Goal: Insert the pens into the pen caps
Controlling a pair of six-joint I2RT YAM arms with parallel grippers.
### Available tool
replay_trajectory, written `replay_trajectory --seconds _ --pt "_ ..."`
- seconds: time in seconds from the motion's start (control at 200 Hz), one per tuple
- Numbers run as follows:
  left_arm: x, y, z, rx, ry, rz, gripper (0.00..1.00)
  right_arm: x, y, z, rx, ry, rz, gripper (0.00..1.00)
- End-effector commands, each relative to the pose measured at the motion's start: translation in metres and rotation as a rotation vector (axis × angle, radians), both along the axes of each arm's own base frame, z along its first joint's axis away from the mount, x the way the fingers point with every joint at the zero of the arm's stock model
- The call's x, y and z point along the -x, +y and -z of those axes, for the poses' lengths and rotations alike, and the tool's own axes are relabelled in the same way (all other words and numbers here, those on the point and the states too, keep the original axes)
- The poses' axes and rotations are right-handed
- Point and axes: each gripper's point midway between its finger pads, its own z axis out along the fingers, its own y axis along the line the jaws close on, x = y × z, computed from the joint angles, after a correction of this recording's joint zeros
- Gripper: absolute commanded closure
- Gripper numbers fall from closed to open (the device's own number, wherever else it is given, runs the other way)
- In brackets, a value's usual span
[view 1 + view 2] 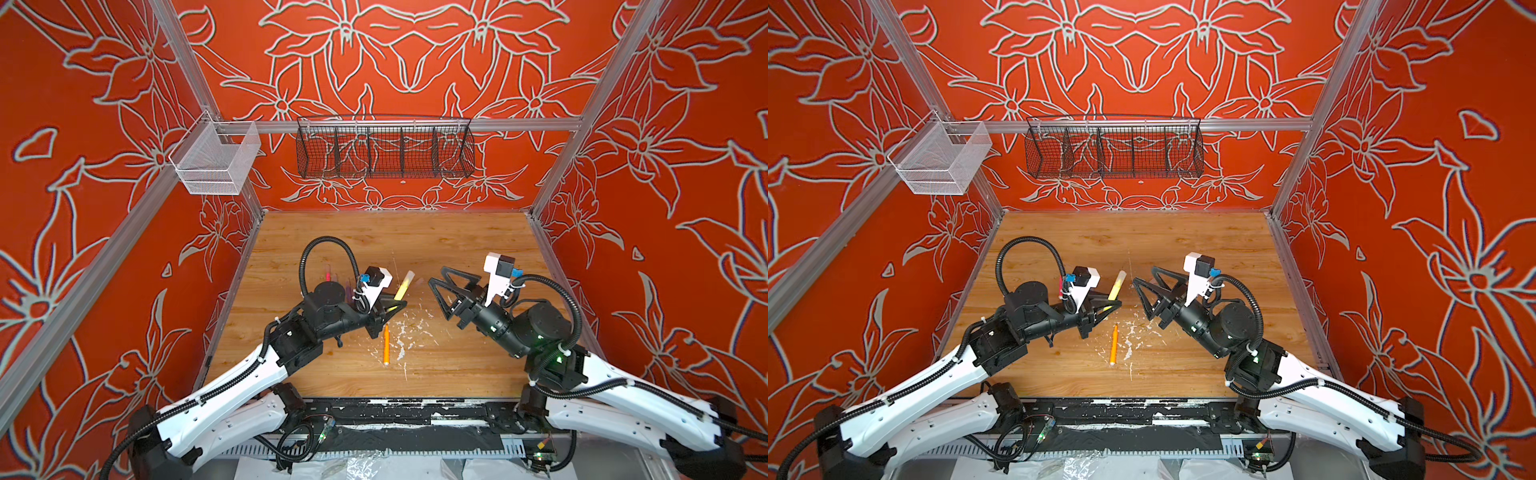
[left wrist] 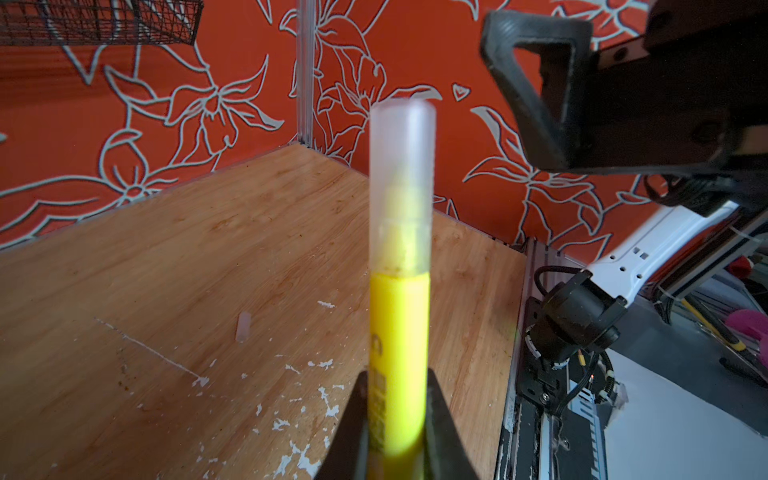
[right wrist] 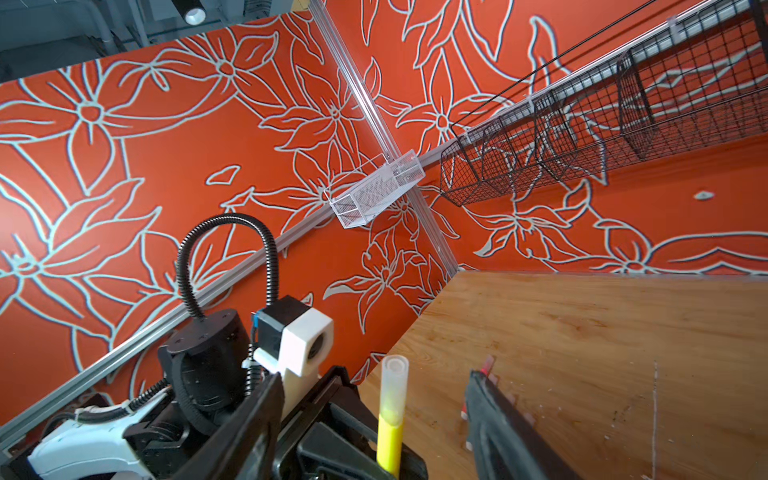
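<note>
Now | left gripper (image 2: 397, 399) pinches yellow pen (image 2: 399, 332) low, so its clear cap (image 2: 402, 187) end sticks out | right gripper (image 1: 436, 276) wide, empty, near it: cap looks on.

A robotics lab test cell: a scuffed wooden tabletop (image 1: 457, 374) boxed in by red flower-print walls (image 1: 62, 124) on aluminium rails (image 1: 519, 124), wire baskets (image 1: 384, 147) hung above its back edge, cabled robot arms (image 1: 232, 386) mounted at its front edge — bare circuit boards (image 1: 326, 430) beside them.
</note>
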Motion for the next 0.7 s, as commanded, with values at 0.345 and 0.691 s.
replay_trajectory --seconds 0.345,0.691 --pt "0.006 -0.007 -0.012 -0.016 -0.092 0.038 1.00 0.003 0.019 -0.008 0.082 -0.008 -0.058 0.35" --pt "0.010 -0.010 -0.011 -0.025 -0.098 0.053 1.00 0.001 0.029 -0.010 0.086 0.000 -0.079 0.42"
